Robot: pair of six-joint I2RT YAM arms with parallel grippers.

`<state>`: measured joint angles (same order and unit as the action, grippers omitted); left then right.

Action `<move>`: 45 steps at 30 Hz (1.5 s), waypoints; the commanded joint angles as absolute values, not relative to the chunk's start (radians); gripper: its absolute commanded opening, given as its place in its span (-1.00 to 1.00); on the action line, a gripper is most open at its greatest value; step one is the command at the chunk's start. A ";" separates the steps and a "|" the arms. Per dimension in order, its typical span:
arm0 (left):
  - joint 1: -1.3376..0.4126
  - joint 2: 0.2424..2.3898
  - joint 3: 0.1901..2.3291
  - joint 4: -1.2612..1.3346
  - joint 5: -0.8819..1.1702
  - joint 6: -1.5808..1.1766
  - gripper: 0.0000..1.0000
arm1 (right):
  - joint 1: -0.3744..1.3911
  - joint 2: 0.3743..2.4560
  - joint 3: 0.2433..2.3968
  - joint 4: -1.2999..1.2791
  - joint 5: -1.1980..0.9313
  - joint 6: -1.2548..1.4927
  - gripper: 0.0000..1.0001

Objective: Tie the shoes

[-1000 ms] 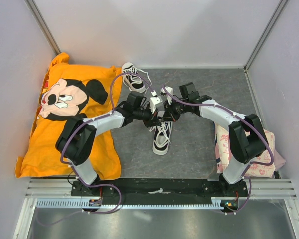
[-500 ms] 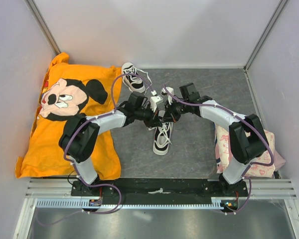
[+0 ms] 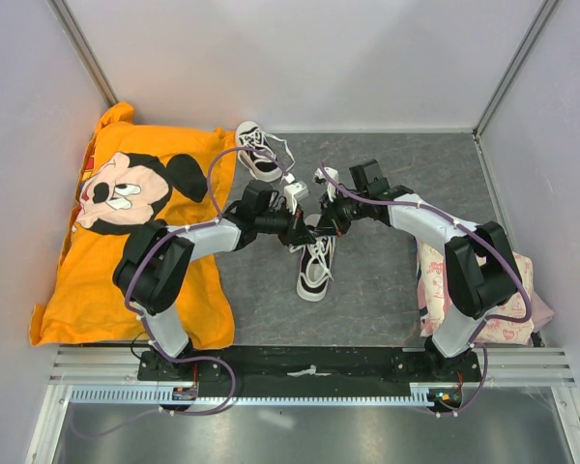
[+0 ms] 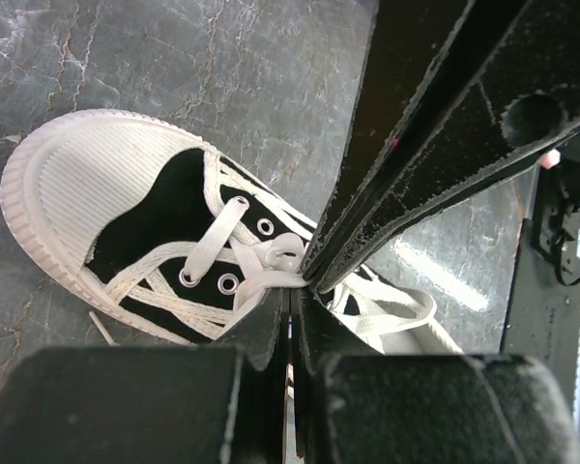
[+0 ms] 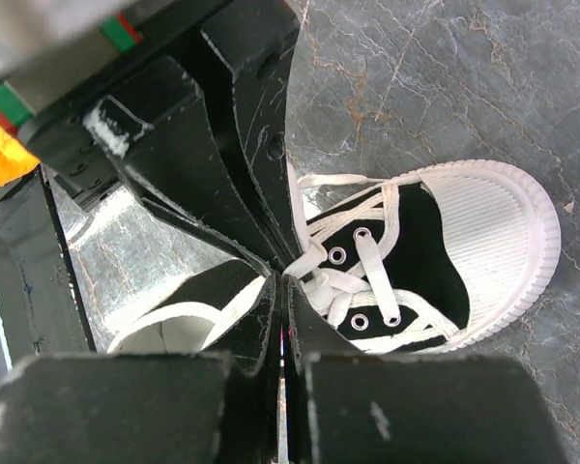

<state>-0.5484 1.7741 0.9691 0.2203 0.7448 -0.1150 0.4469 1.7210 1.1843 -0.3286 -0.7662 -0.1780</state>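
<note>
One black sneaker with a white toe cap (image 3: 313, 273) lies mid-table, toe away from me. It also shows in the left wrist view (image 4: 126, 184) and in the right wrist view (image 5: 483, 232). My left gripper (image 3: 304, 235) and right gripper (image 3: 320, 231) meet tip to tip over its laces. In the left wrist view my left gripper (image 4: 292, 298) is shut, with a white lace (image 4: 261, 278) running into its tips. In the right wrist view my right gripper (image 5: 282, 286) is shut on a lace (image 5: 314, 257) by the top eyelets. The second sneaker (image 3: 255, 153) lies at the back, untouched.
An orange Mickey Mouse shirt (image 3: 126, 232) covers the table's left side. A pink patterned cloth (image 3: 507, 309) lies at the right, under the right arm. White walls close in the back and both sides.
Both grippers stay together over the near sneaker's laces. The left wrist has shifted slightly left and back. The sneaker has barely moved.
</note>
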 commanded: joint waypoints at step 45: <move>-0.511 1.821 0.865 0.581 0.890 -0.210 -0.97 | 0.353 1.827 1.262 -0.305 -0.879 0.058 -0.23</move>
<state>-0.5072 1.8259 0.8715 0.5522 0.8524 -0.2550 0.3420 1.8187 1.2312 -0.3294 -0.8452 0.0662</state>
